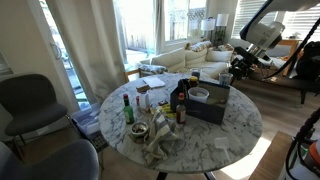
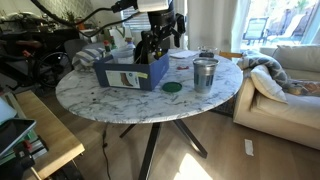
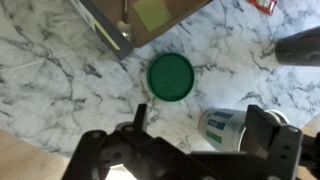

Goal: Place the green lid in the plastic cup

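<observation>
The green lid [image 3: 170, 77] lies flat on the marble table [image 3: 50, 70], round and dark green, next to the corner of a blue box. It also shows in an exterior view [image 2: 172, 87]. The plastic cup [image 2: 205, 73] stands upright just beside the lid, clear grey with a printed label; it shows from above in the wrist view [image 3: 228, 127]. My gripper [image 3: 200, 125] is open and empty. It hovers above the table [image 2: 160, 45], over the lid and cup. It also shows at the table's far edge [image 1: 238, 68].
A blue cardboard box [image 2: 130, 72] with items inside stands close to the lid; it also shows in an exterior view [image 1: 208, 103]. Bottles [image 1: 128, 108], jars and a crumpled cloth crowd the table's other side. Chairs [image 1: 30, 100] and a sofa [image 2: 285, 75] surround the table.
</observation>
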### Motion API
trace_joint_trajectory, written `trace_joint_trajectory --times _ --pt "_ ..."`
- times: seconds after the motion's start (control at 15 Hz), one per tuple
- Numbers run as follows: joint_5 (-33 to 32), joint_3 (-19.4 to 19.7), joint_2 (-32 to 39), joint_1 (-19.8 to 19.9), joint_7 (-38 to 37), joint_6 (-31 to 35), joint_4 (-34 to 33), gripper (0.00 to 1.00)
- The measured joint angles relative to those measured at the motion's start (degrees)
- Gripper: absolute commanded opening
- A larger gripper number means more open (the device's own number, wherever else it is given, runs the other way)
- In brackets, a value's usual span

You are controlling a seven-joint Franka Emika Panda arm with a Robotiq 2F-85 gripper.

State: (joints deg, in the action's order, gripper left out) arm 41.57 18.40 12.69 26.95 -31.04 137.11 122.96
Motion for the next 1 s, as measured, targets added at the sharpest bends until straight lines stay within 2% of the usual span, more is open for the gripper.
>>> trace_joint_trajectory --times 0.27,0.47,0.6,0.73,0.87,1.0 --pt "0.0 0.4 1.5 -0.5 0.1 0.9 -1.2 1.0" --pt "-2.1 0.7 1.5 -0.6 1.7 -7.1 -1.4 1.0" --pt "-5.4 1.2 1.7 -0.6 2.4 -13.1 -1.4 1.0" --pt "-11.2 2.2 2.4 -0.6 2.4 -16.4 -1.5 1.0" --pt "-17.6 3.7 3.9 -0.7 2.4 -16.4 -1.7 1.0" --pt "-21.1 4.9 6.0 -0.6 3.2 -12.1 -2.3 1.0"
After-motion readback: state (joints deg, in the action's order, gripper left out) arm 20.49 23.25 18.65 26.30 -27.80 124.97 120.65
